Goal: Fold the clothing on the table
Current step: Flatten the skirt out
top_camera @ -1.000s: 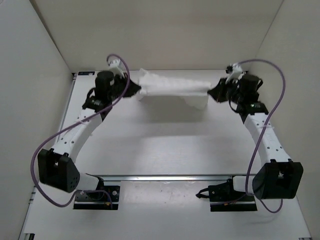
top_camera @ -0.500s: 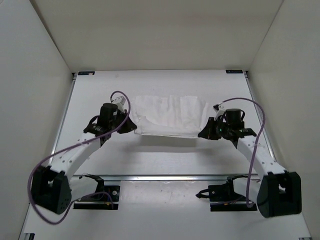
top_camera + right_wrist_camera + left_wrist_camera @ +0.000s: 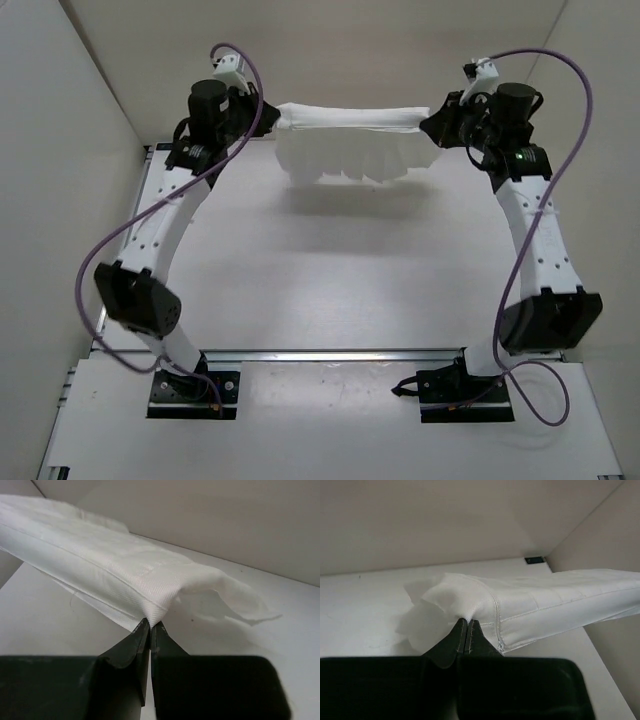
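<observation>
Left gripper (image 3: 265, 119) and right gripper (image 3: 427, 124) each pinch 1 end of the clothing (image 3: 350, 117) — stretched taut above the table (image 3: 320, 270).

clothing (image 3: 345, 150) between left gripper (image 3: 272, 115) and right gripper (image 3: 428, 122), above far end of table (image 3: 330, 270), seemingly off it

White clothing (image 3: 350, 118) stretched taut, lifted above table (image 3: 330, 270), lower edge drooping.

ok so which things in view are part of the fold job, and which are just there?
In the job: clothing, stretched above the table; left gripper and right gripper, each shut on one end of it.
Just there: purple cables; white walls; arm base plates.
</observation>
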Action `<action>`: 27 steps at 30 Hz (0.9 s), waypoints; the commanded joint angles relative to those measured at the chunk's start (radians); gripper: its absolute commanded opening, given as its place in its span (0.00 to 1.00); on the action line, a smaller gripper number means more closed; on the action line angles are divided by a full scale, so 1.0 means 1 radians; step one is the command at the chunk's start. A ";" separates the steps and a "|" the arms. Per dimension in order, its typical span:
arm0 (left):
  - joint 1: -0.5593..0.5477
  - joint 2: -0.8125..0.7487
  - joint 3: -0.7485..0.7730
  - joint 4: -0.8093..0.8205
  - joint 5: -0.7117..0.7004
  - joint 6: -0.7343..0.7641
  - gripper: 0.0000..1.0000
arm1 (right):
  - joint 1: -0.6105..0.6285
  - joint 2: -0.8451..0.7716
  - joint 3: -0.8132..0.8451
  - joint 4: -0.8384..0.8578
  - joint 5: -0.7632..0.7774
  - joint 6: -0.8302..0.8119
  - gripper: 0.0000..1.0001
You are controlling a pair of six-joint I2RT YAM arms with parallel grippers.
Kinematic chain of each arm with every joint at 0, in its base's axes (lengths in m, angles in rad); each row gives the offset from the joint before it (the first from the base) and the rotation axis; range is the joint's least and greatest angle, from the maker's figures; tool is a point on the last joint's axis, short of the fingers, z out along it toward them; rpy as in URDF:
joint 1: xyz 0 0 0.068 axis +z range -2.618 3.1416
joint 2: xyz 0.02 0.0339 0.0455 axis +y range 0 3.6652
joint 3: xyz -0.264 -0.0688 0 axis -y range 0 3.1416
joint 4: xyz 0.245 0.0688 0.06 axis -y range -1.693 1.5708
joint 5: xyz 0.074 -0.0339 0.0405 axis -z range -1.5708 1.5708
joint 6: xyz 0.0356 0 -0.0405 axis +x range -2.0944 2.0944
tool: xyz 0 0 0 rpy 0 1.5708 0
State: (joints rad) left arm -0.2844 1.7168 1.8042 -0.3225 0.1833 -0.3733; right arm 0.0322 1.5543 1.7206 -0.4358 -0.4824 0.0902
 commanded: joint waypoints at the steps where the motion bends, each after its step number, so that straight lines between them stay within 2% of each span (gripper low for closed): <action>1: 0.019 -0.208 -0.116 0.003 -0.119 0.094 0.00 | -0.021 -0.152 -0.109 0.012 0.070 -0.070 0.00; 3: 0.043 -0.290 -0.353 0.046 -0.067 0.051 0.00 | -0.031 -0.216 -0.347 0.045 0.057 -0.076 0.00; 4: 0.045 -0.348 -0.409 0.043 -0.055 0.054 0.00 | -0.025 -0.268 -0.471 0.046 0.060 -0.075 0.00; 6: 0.015 -0.432 -0.630 0.042 -0.077 0.071 0.00 | -0.022 -0.341 -0.652 0.065 0.062 -0.066 0.00; 7: -0.014 -0.488 -0.678 0.030 -0.077 0.076 0.00 | -0.015 -0.391 -0.764 0.065 0.050 -0.046 0.00; 10: -0.088 -0.610 -0.871 -0.033 -0.062 0.030 0.00 | 0.031 -0.512 -0.993 0.049 0.044 0.025 0.00; 14: -0.191 -0.768 -1.051 -0.133 -0.045 -0.058 0.00 | 0.138 -0.689 -1.151 -0.012 0.036 0.184 0.00; 17: -0.190 -0.850 -1.117 -0.205 -0.010 -0.119 0.00 | 0.205 -0.798 -1.199 -0.038 0.027 0.278 0.00; 20: -0.151 -0.840 -1.122 -0.216 -0.001 -0.136 0.00 | 0.227 -0.806 -1.213 -0.023 0.025 0.302 0.00; 22: -0.116 -0.778 -1.109 -0.176 0.022 -0.130 0.00 | 0.169 -0.737 -1.187 0.005 -0.027 0.260 0.00; 25: -0.061 -0.633 -1.013 -0.107 0.038 -0.131 0.00 | 0.086 -0.614 -1.117 0.078 -0.100 0.215 0.00; 27: -0.042 -0.554 -0.959 -0.066 0.028 -0.119 0.00 | 0.074 -0.538 -1.063 0.136 -0.110 0.195 0.00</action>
State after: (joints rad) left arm -0.3649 1.0954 0.7589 -0.4698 0.2302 -0.4984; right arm 0.1390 0.9535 0.5735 -0.4271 -0.5655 0.3248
